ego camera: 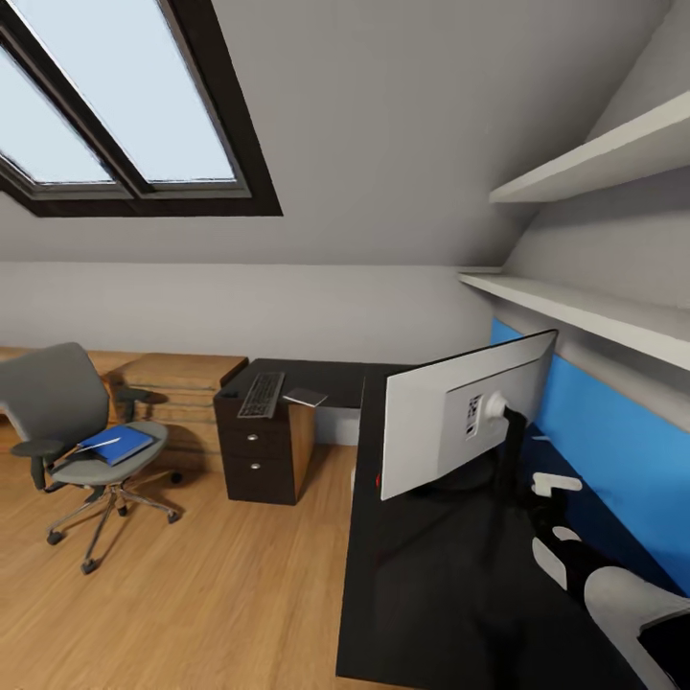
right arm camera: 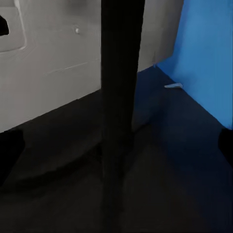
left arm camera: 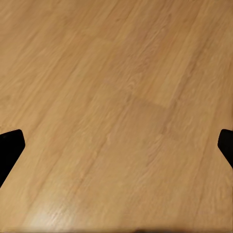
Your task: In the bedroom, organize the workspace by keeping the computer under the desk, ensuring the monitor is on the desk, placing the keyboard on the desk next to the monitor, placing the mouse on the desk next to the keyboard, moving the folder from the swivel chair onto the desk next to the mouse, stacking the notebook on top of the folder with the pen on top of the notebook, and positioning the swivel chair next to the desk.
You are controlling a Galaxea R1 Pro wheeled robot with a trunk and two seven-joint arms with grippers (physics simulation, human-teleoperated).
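Observation:
The monitor [ego camera: 467,413] stands on the black desk [ego camera: 422,604] with its pale back toward me. My right gripper [right arm camera: 116,145] is open, and the monitor's black foot [right arm camera: 119,87] rises between the spread fingertips [right arm camera: 9,148] without touching them. My left gripper [left arm camera: 116,145] hangs open over bare wooden floor. On the desk's far wing lie the keyboard [ego camera: 261,394] and, beside it, the grey notebook [ego camera: 305,397]. The swivel chair [ego camera: 59,407] stands apart at the left, and the blue folder [ego camera: 120,446] rests on its seat under a thin pale pen [ego camera: 96,444]. The dark mouse lies beside the keyboard, and a pale sliver of the computer shows at the black desk's left edge.
A drawer unit [ego camera: 254,460] with silver knobs carries the desk's far wing. Light wooden low cabinets [ego camera: 182,379] line the back wall. A blue wall panel [ego camera: 613,450] and two white shelves [ego camera: 585,311] run along the right. Wooden floor [ego camera: 211,594] lies between the chair and the desk.

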